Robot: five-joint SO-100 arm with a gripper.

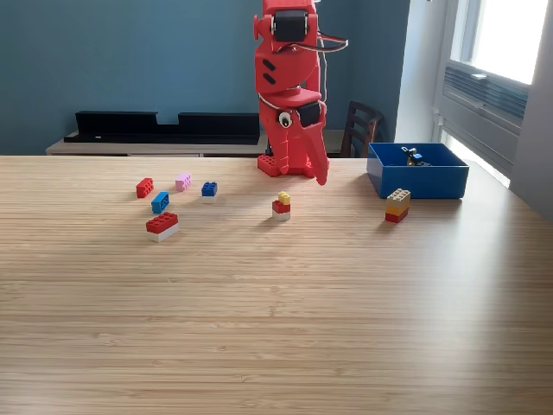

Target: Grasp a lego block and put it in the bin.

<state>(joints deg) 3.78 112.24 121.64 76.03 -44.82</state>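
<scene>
My red arm is folded up at the far side of the table, and its gripper [321, 175] points down just above the wood with the jaws wide open and nothing in them. Several lego blocks lie in front of it. A small yellow, red and white stack [282, 206] is nearest, slightly to the exterior view's left of the gripper. A tan, yellow and red stack [397, 205] stands beside the blue bin [423, 183], which sits at the right. Further left lie a blue block [209, 188], a pink one [182, 181], a red one [144, 187], another blue one [160, 202] and a red-on-white one [162, 225].
A small dark and blue piece [415, 156] lies inside the bin. Behind the table stand a low black shelf [164, 127] and a dark wooden chair [359, 128]. A window fills the far right. The arm's base [278, 164] is fixed at the table's back edge.
</scene>
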